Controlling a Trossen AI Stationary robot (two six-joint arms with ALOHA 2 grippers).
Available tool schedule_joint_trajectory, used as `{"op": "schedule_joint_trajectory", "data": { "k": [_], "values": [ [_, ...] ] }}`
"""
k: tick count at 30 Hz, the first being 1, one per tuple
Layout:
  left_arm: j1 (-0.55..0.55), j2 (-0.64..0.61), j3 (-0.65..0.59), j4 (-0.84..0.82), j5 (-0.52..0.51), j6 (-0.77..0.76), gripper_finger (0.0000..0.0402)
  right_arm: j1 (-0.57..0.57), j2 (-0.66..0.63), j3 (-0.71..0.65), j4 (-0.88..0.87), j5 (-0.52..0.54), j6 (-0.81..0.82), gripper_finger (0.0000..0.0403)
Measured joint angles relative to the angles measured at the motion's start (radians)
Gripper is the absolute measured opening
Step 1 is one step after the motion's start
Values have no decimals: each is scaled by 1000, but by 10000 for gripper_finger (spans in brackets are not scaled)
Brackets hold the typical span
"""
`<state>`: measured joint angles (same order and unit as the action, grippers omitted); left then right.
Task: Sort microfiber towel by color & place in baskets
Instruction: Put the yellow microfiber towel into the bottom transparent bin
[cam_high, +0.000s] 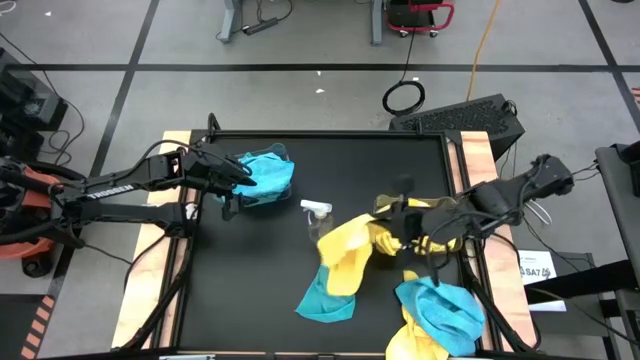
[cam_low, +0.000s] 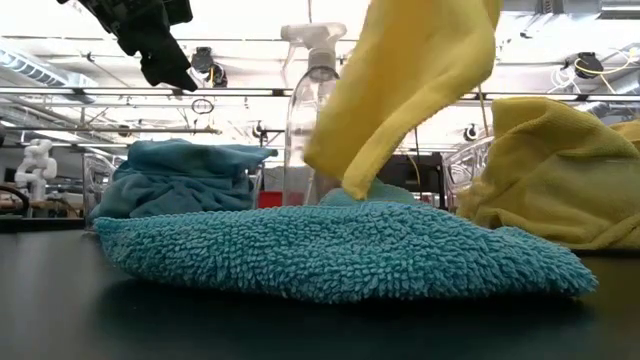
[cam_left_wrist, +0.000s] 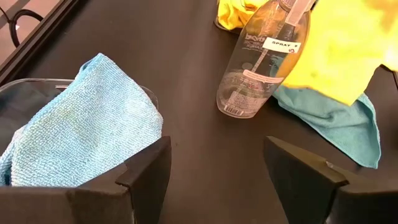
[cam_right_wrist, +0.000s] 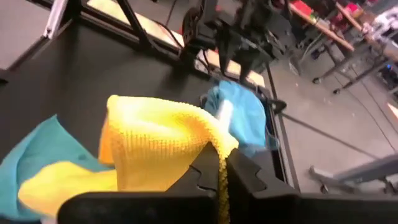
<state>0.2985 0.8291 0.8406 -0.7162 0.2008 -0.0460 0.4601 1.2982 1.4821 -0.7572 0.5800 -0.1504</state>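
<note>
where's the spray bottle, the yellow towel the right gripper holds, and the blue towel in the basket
spray bottle (cam_left_wrist: 255, 68): left wrist view, clear body
yellow towel (cam_right_wrist: 158, 140): right wrist view, bunched middle
blue towel (cam_high: 268, 172): high view, top fold

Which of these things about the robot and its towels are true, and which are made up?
1. The right hand is pinching a yellow towel. True.
2. The left hand is holding a blue towel. False: it is open and holds nothing, hovering by the left basket.
3. The spray bottle stands upright on the table. True.
4. The left basket has yellow towels in it. False: it holds blue cloth.
5. A blue towel lies flat on the table under the lifted yellow towel. True.
</note>
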Motion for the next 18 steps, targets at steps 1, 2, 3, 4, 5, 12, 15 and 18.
{"op": "schedule_joint_trajectory", "data": {
  "k": [1,2,3,4,5,12,15,18],
  "values": [
    [0,0,0,0,0,0,261,0,-15,0,-24,0,14,0],
    [0,0,0,0,0,0,261,0,-30,0,-47,1,29,0],
    [0,0,0,0,0,0,261,0,-45,0,-69,2,42,0],
    [0,0,0,0,0,0,261,0,-60,0,-90,6,55,0],
    [0,0,0,0,0,0,261,0,-75,0,-109,19,67,0],
    [0,0,0,0,0,0,261,0,-203,0,-207,129,105,0],
    [0,0,0,0,0,0,261,0,-264,0,-226,163,105,0],
    [0,0,0,0,0,0,261,0,-323,0,-229,188,105,0]
  ]
}}
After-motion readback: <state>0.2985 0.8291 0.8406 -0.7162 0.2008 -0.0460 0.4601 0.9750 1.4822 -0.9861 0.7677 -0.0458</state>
